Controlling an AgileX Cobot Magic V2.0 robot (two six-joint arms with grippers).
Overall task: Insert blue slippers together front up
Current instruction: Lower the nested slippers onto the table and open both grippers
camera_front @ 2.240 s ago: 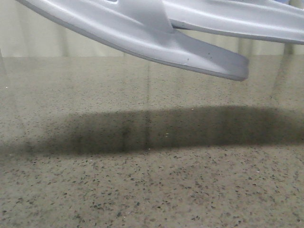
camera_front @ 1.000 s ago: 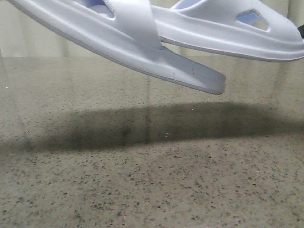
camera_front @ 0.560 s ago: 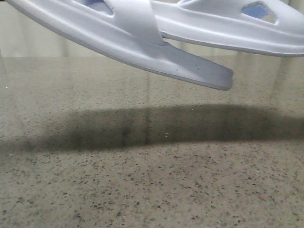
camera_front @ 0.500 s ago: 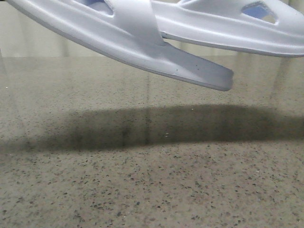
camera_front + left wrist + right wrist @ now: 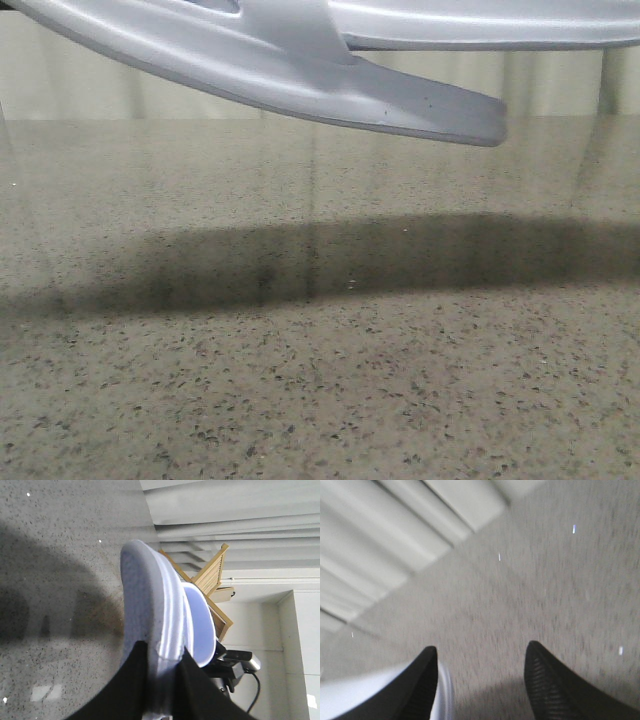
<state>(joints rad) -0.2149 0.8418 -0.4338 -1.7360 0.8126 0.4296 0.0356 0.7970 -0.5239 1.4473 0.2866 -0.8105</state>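
Left fingers (image 5: pixel 165 680) clamped on nested pale blue-white foam slippers (image 5: pixel 160 625), right fingers (image 5: pixel 480 680) open, empty: lower gently, toes up, onto speckled table (image 5: pixel 320 400).

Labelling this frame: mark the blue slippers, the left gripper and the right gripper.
blue slippers (image 5: pixel 330 95): front view, on the underside of the nearer slipper's sole.
left gripper (image 5: pixel 162 672): left wrist view, between the two black fingers, on the clamped sole edge.
right gripper (image 5: pixel 480 672): right wrist view, open gap between the fingers.
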